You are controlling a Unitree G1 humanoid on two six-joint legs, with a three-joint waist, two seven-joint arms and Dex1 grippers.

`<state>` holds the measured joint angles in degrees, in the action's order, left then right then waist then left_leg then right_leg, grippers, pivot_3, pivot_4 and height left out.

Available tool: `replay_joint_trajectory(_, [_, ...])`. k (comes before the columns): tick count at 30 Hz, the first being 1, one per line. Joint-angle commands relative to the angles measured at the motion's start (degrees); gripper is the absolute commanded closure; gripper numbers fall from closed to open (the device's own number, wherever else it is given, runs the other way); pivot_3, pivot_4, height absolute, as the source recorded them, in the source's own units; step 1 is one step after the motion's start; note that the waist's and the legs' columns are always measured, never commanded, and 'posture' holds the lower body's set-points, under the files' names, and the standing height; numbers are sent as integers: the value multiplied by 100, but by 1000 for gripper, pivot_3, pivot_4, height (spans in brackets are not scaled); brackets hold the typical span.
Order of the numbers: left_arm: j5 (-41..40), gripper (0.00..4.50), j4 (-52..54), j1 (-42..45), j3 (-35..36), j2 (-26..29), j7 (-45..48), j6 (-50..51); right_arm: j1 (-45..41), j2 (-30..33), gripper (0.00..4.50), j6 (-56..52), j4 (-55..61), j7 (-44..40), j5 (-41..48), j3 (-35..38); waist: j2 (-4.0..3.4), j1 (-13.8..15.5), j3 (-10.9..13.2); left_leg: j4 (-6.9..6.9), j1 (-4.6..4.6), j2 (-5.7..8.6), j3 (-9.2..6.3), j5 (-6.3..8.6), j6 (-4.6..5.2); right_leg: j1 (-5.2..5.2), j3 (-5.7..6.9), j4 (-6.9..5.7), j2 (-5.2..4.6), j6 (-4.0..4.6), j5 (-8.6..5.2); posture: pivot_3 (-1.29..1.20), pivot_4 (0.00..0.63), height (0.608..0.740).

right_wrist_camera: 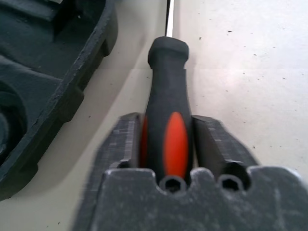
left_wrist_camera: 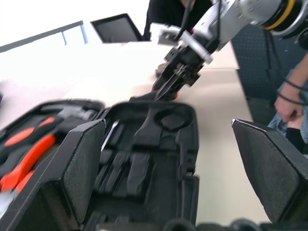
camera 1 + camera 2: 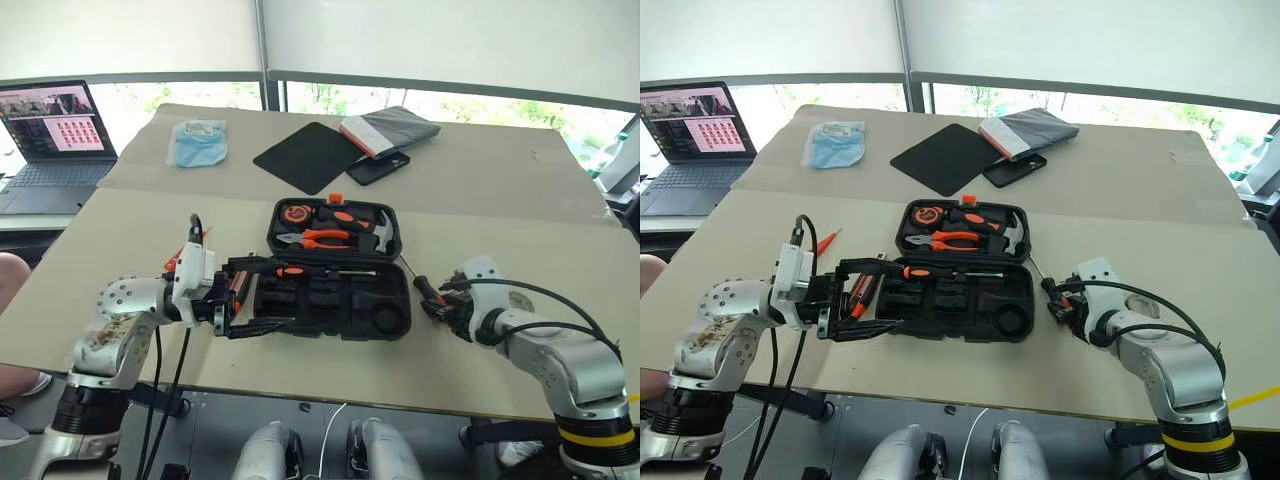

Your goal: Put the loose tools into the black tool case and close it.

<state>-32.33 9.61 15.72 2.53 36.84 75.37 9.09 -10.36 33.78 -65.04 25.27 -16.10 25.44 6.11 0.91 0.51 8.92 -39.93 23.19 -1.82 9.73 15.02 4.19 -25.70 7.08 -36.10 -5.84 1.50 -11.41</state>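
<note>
Open black tool case occupies frame centre; raised lid half with pliers and hammer blocks approach from the upper side. Left end effector sits at the case's left edge, fingers spread wide, filling that side. Right end effector, clamped round a screwdriver, takes up the narrow strip right of the case. Bare table at centre right gives free passage. Upper centre is cluttered: black mat, phone.

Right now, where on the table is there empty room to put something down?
Bare table lies right of the black tool case, beyond the right tool. More lies between the blue packet and the case. It is crowded behind the case, around the mat and phone.
</note>
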Motion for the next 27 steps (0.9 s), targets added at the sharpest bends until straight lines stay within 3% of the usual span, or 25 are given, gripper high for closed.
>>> replay_joint_trajectory(1, [-287,0,187,101,35,8,22,199,145,-322,3405,0,280,331,-57,546,0,2,0,0,0,-1,0,0,0,0,0,0,1,0,0,0,150,740])
replay_joint_trajectory(6, [-445,0,140,71,226,-51,-169,312,283,-406,3405,416,852,305,-51,881,-1,2,0,2,5,-1,1,-1,-1,-6,-4,0,28,0,0,0,150,740])
replay_joint_trajectory(11, [-497,0,206,-170,480,37,-336,344,-140,387,3406,1741,860,-891,-151,523,-2,-74,1,2,4,-1,2,-2,-3,-13,-12,-2,35,-1,0,0,150,740])
replay_joint_trajectory(14, [-244,0,-63,-399,728,203,-376,135,-792,906,3406,3065,454,-2537,-293,-414,-2,-153,2,5,-1,-6,2,-5,-6,-15,-15,-2,47,0,0,0,150,740])
replay_joint_trajectory(17, [-110,0,-390,-564,882,362,-398,92,-1446,1134,3406,3859,-326,-3532,-828,-1431,-1,-136,3,14,-7,-18,-2,-5,-7,-15,-9,0,53,4,-3,0,150,740])
replay_joint_trajectory(20, [66,0,-666,-812,1084,481,-485,-69,-2565,982,3406,3948,-1587,-4111,-1606,-2583,1,-145,5,12,-5,-22,4,-18,-26,-27,-9,-10,51,11,-3,0,150,740])
replay_joint_trajectory(27, [67,0,-279,-1126,1155,360,-795,-147,-3266,749,3406,4891,-2863,-4761,-2347,-3207,3,-55,8,6,32,-13,7,-18,-21,-47,-1,-1,18,59,25,0,150,740])
